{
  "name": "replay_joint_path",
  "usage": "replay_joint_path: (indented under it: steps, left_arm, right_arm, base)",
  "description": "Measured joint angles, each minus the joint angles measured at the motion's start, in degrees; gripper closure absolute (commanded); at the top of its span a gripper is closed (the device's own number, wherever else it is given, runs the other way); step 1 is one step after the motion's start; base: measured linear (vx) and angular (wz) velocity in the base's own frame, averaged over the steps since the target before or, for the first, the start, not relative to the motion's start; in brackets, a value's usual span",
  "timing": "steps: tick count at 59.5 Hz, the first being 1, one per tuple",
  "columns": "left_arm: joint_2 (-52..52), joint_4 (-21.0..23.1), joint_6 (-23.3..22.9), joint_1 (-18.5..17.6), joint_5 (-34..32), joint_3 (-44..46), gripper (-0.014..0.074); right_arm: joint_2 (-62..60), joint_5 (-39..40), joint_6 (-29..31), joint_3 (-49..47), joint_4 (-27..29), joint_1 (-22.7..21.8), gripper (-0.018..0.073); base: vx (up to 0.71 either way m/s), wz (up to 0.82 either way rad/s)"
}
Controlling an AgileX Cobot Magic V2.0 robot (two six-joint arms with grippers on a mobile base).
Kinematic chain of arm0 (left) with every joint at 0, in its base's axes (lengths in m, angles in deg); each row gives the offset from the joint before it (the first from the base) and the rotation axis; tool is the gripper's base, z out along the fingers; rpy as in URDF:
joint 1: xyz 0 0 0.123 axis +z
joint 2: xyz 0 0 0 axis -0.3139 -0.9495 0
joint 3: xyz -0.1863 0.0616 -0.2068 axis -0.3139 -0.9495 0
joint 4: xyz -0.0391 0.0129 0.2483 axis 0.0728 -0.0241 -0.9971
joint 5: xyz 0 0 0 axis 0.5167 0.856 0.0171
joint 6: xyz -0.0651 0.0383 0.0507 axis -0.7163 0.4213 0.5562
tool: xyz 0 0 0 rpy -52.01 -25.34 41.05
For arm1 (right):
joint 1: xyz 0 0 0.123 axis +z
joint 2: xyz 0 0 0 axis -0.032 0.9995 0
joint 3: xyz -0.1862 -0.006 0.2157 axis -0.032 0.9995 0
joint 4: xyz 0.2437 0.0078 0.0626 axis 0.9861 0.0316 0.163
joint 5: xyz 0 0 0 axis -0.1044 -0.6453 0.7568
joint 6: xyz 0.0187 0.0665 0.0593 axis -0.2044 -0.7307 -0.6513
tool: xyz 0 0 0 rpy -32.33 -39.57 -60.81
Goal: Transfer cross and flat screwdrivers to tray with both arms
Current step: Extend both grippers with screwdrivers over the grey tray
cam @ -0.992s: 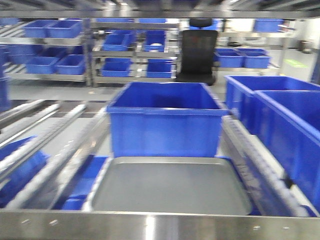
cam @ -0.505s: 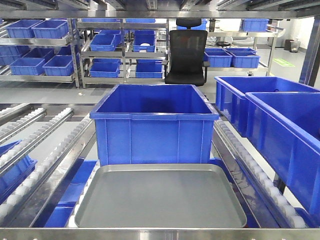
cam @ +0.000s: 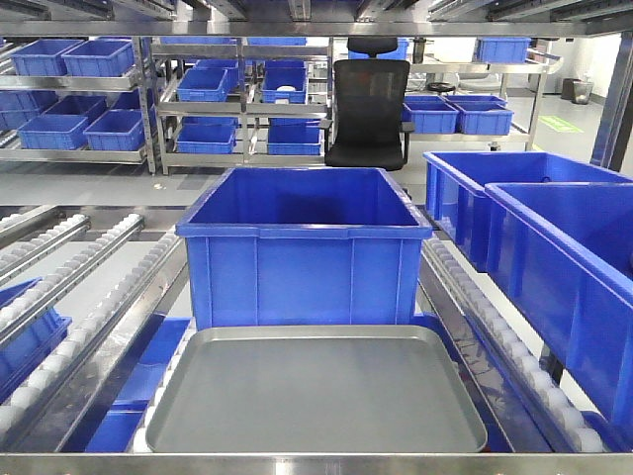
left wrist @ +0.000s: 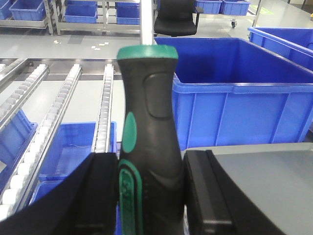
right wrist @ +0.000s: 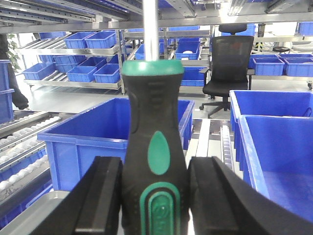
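Observation:
The grey metal tray (cam: 316, 396) lies bare at the front of the rack, just before a large blue bin (cam: 305, 247). No arm shows in the front view. In the left wrist view my left gripper (left wrist: 150, 196) is shut on a black-and-green screwdriver (left wrist: 149, 122), handle upright, silver shaft running off the top; the tray's corner (left wrist: 264, 181) lies to its right. In the right wrist view my right gripper (right wrist: 154, 200) is shut on a second black-and-green screwdriver (right wrist: 154, 127), shaft pointing up. Which one is cross or flat cannot be told; both tips are out of view.
Two more big blue bins (cam: 554, 237) stand to the right of the tray. Roller rails (cam: 69, 287) run along the left, with small blue bins beneath them (cam: 30, 341). Shelves of blue bins (cam: 109, 94) and a black office chair (cam: 369, 104) stand behind.
The front view was blurred and shifted a second ago; the scene slid left and steadied. The tray and bins have stayed put since half a second ago.

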Motion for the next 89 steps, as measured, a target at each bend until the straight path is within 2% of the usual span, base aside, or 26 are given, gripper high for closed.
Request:
replay_joint_path:
  steps: [39,48,62,68,75,79,83,89]
  left_arm:
    - [0.0,0.0,0.0,0.0,0.0,0.0,0.0596]
    - [0.0,0.0,0.0,0.0,0.3,0.0,0.0596]
    - [-0.5,3.6,0.0,0.0,3.9,0.0,0.0596]
    - [-2.5,7.4,0.1,0.0,3.8,0.0,0.0596]
    - [-6.9,15.1,2.9,0.0,3.8,0.0,0.0596]
    - [-10.5,21.5,6.8,0.0,3.9,0.0,0.0595]
    - [-14.5,30.0,11.9,0.0,4.1,0.0,0.0594]
    - [-20.1,41.2,18.3,-0.3,4.9,0.0,0.0592]
  right_arm:
    - [0.0,0.0,0.0,0.0,0.0,0.0,0.0567]
    - [0.0,-2.8,0.0,0.0,0.0,0.0,0.0567]
    - [0.2,-7.7,0.0,1.8,0.3,0.0,0.0567]
    - [1.2,-7.7,0.0,5.5,3.2,0.0,0.0567]
    - [3.6,-7.0,0.4,10.2,9.7,0.0,0.0567]
    - [5.7,-5.9,2.2,11.9,14.3,0.0,0.0567]
    - [8.4,-4.5,5.2,12.3,19.7,0.0,0.0567]
    - [13.4,-2.6,11.2,12.3,30.0,0.0,0.0567]
  base:
    - [0.00,0.00]
    - [0.00,0.00]
    - [0.00,0.00]
    - [0.00,0.00]
    - [0.00,0.00]
    - [0.00,0.00]
    - [0.00,0.00]
    - [0.00,0.00]
